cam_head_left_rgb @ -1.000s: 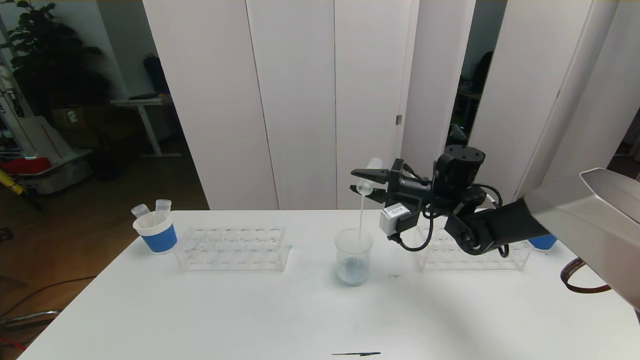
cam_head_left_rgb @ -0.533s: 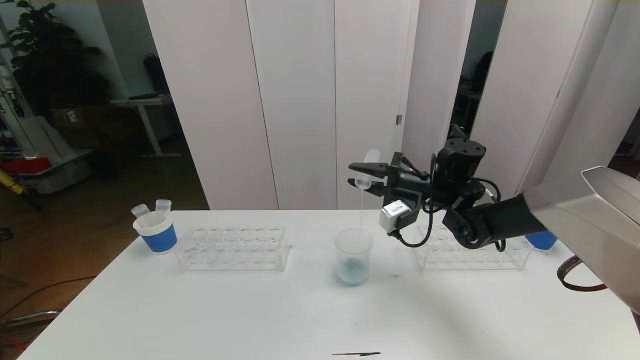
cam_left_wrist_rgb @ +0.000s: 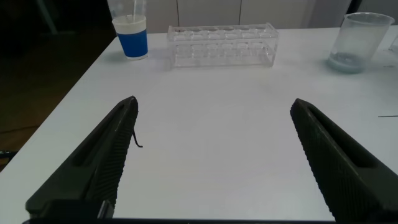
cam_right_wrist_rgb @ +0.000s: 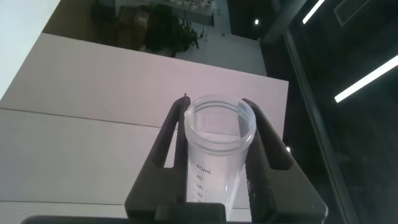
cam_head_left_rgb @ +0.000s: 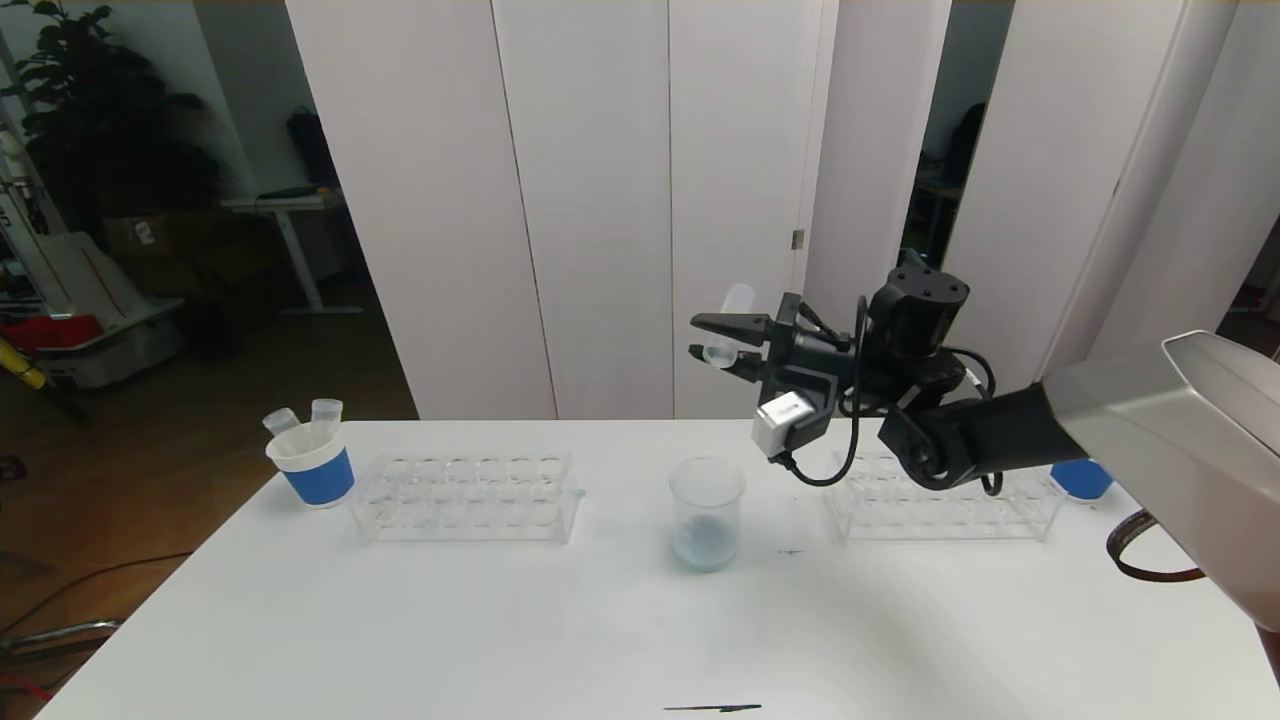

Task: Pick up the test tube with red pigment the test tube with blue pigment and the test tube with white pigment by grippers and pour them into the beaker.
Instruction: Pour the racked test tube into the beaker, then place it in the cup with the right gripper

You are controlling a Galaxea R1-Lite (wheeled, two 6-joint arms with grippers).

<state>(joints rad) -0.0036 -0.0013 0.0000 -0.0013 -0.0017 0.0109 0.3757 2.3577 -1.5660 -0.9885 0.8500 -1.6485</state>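
Note:
My right gripper [cam_head_left_rgb: 722,348] is shut on the test tube with white pigment [cam_head_left_rgb: 728,322] and holds it tilted, mouth down, high above the beaker [cam_head_left_rgb: 707,512]. No stream falls from the tube. In the right wrist view the clear graduated tube [cam_right_wrist_rgb: 217,143] sits between the fingers [cam_right_wrist_rgb: 171,134]. The beaker stands at mid-table with pale blue liquid at its bottom and also shows in the left wrist view [cam_left_wrist_rgb: 357,42]. My left gripper [cam_left_wrist_rgb: 214,102] is open and empty above the near table. No tube with blue or red liquid shows.
A clear rack [cam_head_left_rgb: 465,495] stands left of the beaker, with a blue paper cup [cam_head_left_rgb: 312,465] holding two clear tubes beside it. A second rack [cam_head_left_rgb: 940,500] and another blue cup [cam_head_left_rgb: 1080,478] are at the right, behind my right arm. A dark streak [cam_head_left_rgb: 715,708] marks the front edge.
The white stream from the tube into the beaker has stopped. My right gripper has risen and shifted slightly left with the tube.

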